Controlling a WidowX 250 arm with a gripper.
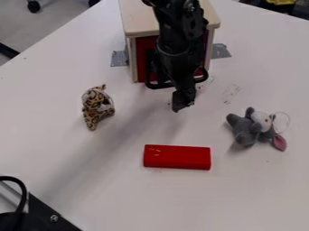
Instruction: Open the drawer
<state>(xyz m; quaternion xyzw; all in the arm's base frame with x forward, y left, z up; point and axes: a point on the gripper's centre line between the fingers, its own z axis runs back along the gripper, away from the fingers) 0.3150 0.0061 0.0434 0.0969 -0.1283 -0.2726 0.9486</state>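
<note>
One pale wooden box with a flat, smooth top (140, 22) stands at the far side of one smooth white desk (102, 180). It holds one red drawer (142, 54), flat-fronted and set between two upright wooden side walls, with a rounded black handle (158, 85) low on its front. Two pieces of grey tape lie by the box, one on each side (119, 58) (221, 51). Two soft toys sit nearer the camera: one spotted tan plush animal (96, 107) at the left, and one grey plush animal with a white face and pink ear (249, 129) at the right. Between them, further forward, lies one red oblong block (177, 157), smooth, with rounded corners. One black gripper (183, 100) hangs down over the desk. The drawer is right behind it, partly hidden by the arm; whether they touch, and whether the gripper is wide or narrow, I cannot tell
</note>
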